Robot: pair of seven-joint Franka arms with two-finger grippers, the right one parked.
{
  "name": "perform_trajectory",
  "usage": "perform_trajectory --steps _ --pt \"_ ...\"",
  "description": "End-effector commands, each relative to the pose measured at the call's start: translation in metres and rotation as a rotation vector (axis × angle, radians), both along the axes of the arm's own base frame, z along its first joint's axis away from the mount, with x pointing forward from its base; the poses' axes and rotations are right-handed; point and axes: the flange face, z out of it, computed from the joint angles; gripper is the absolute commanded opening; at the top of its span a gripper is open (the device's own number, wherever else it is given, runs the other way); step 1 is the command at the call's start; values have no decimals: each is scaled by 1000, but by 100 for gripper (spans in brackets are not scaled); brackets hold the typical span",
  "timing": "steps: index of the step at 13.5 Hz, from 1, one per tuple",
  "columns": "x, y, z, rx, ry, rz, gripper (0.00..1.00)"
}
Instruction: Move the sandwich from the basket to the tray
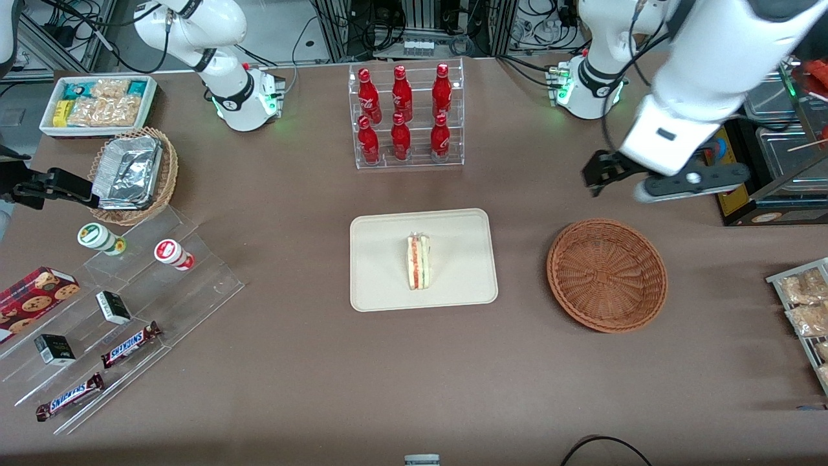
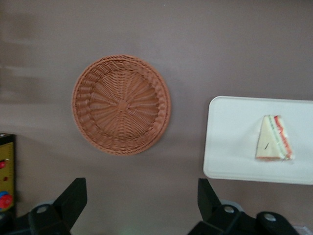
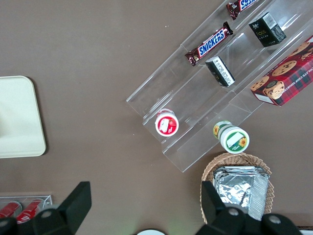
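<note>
The sandwich, a pale wedge with red and green layers along its edge, lies on the cream tray in the middle of the table. The reddish-brown wicker basket sits empty beside the tray, toward the working arm's end. My gripper hangs high above the table, farther from the front camera than the basket. Its fingers stand wide open with nothing between them.
A clear rack of red bottles stands farther from the front camera than the tray. A clear stepped shelf with snack bars and small boxes, a tan basket of foil trays and a white bin of snacks lie toward the parked arm's end. A wire rack of snack bags and dark equipment sit at the working arm's end.
</note>
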Motion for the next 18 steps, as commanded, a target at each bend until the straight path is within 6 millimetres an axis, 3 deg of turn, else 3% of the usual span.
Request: perform_trajectory --steps 1,3,7,10,12,15,18 --pt "-22 46 7 -40 23 -41 100" --pt "-26 76 6 -35 37 -100 100" --pt "-14 124 5 -52 32 -80 100" --pt "16 130 6 -48 22 -121 100" --pt "15 144 13 -46 10 -100 100" --pt "30 144 19 -48 -10 -120 100" --pt "26 151 23 -40 -3 -115 100"
